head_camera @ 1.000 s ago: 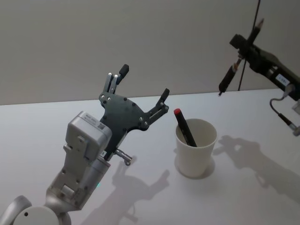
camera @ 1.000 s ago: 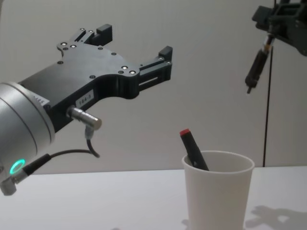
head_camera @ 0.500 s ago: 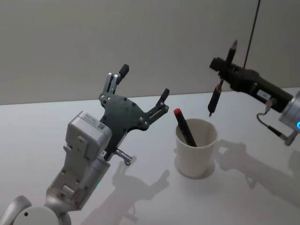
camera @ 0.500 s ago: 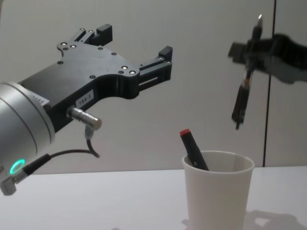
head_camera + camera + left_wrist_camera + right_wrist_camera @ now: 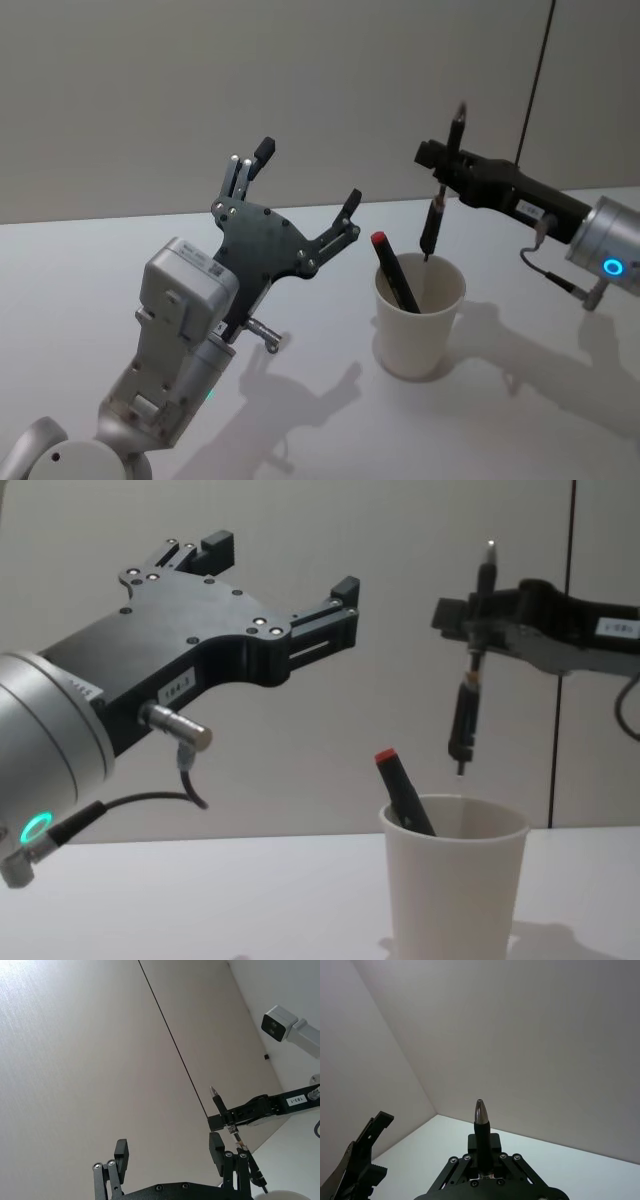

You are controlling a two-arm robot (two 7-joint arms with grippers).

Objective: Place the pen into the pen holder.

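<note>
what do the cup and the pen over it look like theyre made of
The pen holder looks like matte white paper, judging by its rolled rim and thin tapered wall. The pen, clamped in the right gripper, seems black plastic with a metallic tip, though that's uncertain.

R gripper [image 5: 442,170] w/ pen [image 5: 432,222], now over cup [image 5: 418,320]

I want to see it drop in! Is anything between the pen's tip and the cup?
No. In the chest view only bare air separates the pen, held upright by the right gripper, from the cup.
</note>
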